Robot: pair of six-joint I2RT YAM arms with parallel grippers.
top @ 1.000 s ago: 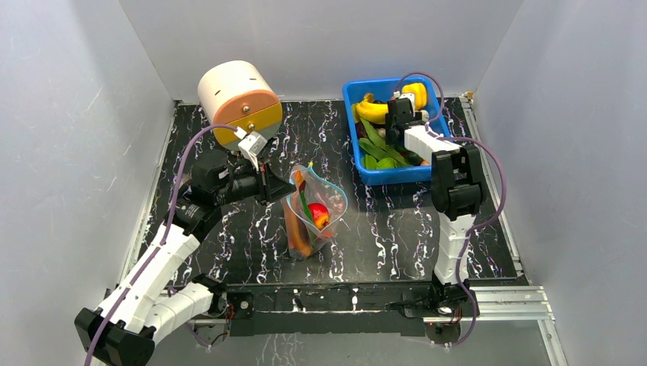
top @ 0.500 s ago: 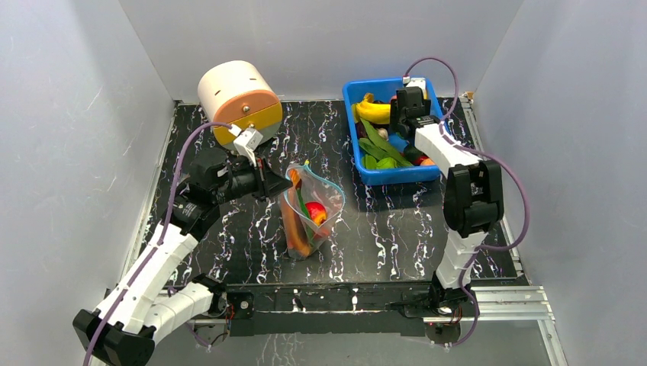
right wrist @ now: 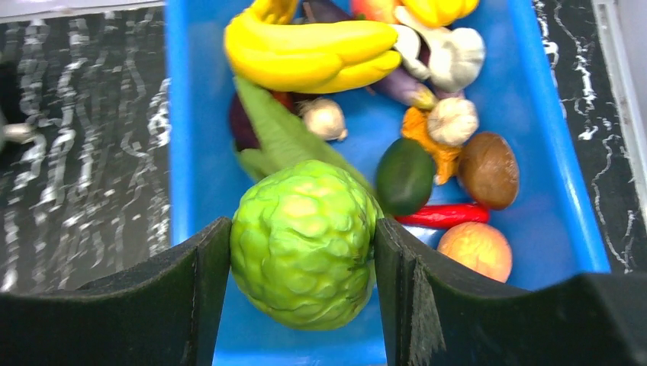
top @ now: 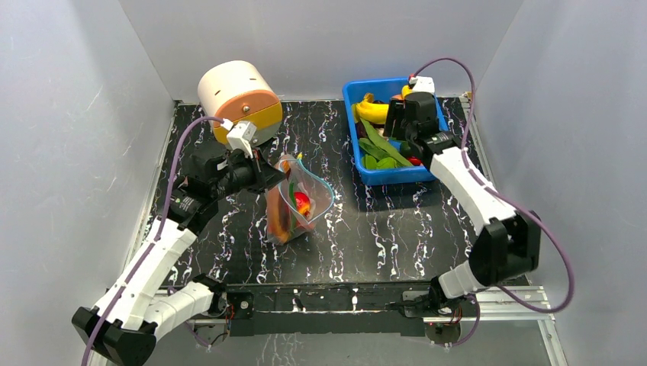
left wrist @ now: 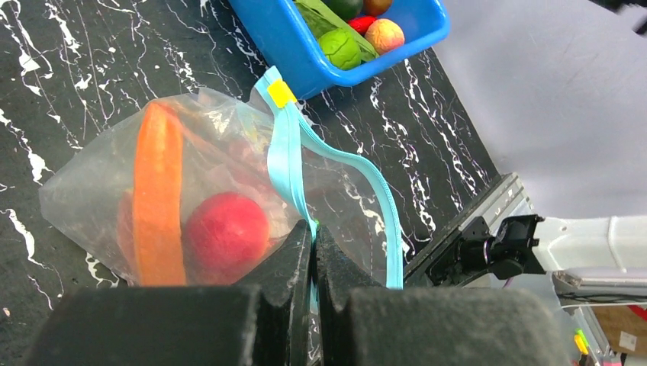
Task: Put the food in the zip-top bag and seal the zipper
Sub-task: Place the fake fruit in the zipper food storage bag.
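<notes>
The zip-top bag (top: 300,203) stands mid-table with its mouth open; a red fruit (left wrist: 226,229) and an orange carrot (left wrist: 156,194) lie inside. My left gripper (left wrist: 313,229) is shut on the bag's rim, pinching the teal zipper (left wrist: 284,152) and holding that side of the mouth up. Seen from above, the left gripper (top: 271,178) is at the bag's left edge. My right gripper (right wrist: 302,229) is shut on a bumpy green fruit (right wrist: 305,255), held above the blue bin (right wrist: 179,114). More food lies in the bin: a banana (right wrist: 313,49), garlic, a red chilli, a dark green avocado.
A cream and orange cylinder (top: 238,97) stands at the back left, close behind the left arm. The blue bin (top: 356,164) sits at the back right, under the right gripper (top: 403,133). Grey walls close in the table on three sides.
The right arm's elbow has swung out to the right and down while its gripper stayed over the bin with the green fruit. The left gripper has drawn the bag slightly left.
</notes>
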